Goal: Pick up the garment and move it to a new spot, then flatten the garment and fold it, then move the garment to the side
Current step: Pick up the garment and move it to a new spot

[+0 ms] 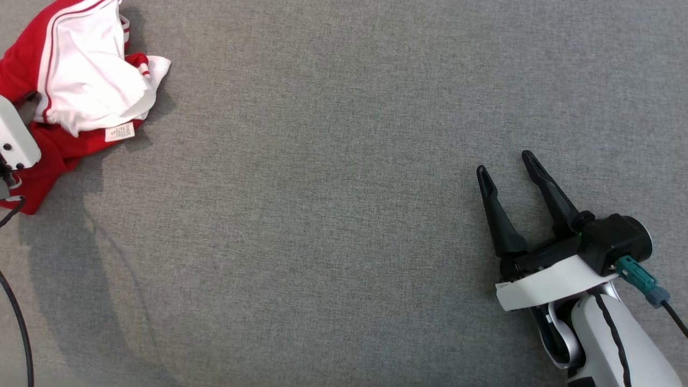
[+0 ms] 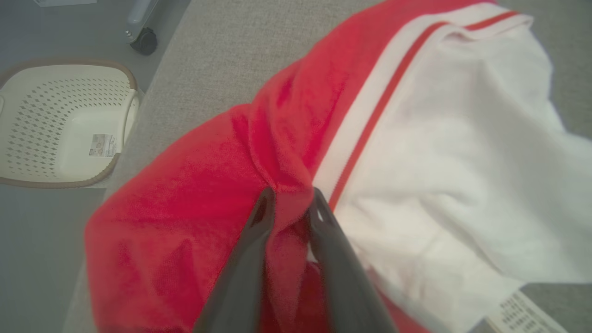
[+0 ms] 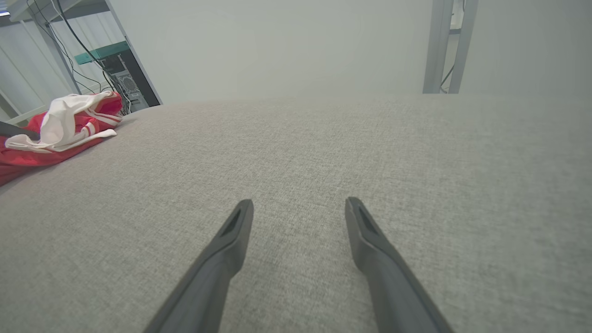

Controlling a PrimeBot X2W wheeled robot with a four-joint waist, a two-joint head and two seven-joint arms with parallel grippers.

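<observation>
On woven grey fabric (image 1: 322, 215), left end effector (image 2: 290, 199) pinches crumpled red-and-white garment (image 2: 185, 199); right end effector (image 1: 504, 162) gapes.

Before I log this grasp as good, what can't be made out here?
Head view: red-and-white garment, left part cut by frame edge and covered by the pale forearm.
Left wrist view: care label print blurred, cut by the bottom edge.
Left wrist view: sticker in the basket too small to read.

Wide grey worktop (image 1: 333, 215) lies open between the crumpled garment (image 1: 80, 80) at its far left and the right gripper (image 1: 506, 164) at its right.
</observation>
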